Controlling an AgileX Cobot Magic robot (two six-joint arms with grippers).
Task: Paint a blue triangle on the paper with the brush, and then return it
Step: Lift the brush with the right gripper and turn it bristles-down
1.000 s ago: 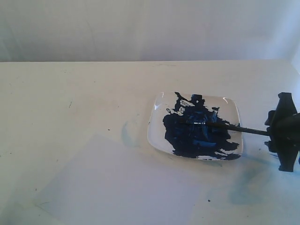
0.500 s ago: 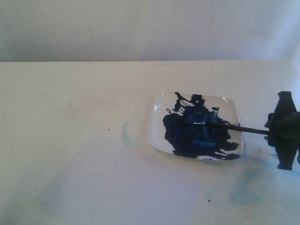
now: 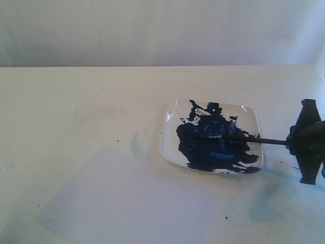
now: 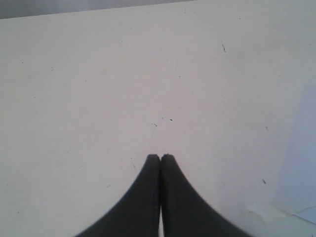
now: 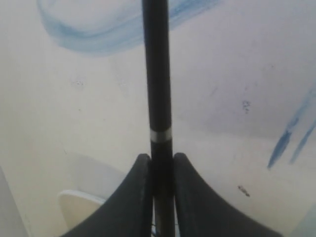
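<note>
My right gripper (image 3: 292,142) stands at the table's right edge, shut on the black handle of the brush (image 3: 254,139). The brush reaches left over the plate, and its tip lies in the dark blue paint blob (image 3: 210,147). In the right wrist view the brush (image 5: 157,74) runs between the fingers of the right gripper (image 5: 161,158), a pale band just beyond them. The paper (image 3: 127,198) lies flat at the front left, bare of dark marks. No blue triangle shows. My left gripper (image 4: 160,157) is shut on nothing over bare table, the paper's edge (image 4: 301,163) beside it.
A white square plate (image 3: 252,116) holds the paint, right of centre. Faint light-blue smears (image 3: 264,203) stain the table in front of the plate, and a smaller blue smear (image 3: 136,145) lies left of it. A pale wall backs the table.
The right gripper has closed on the brush handle, its tip still in the paint. Nothing else has moved.
</note>
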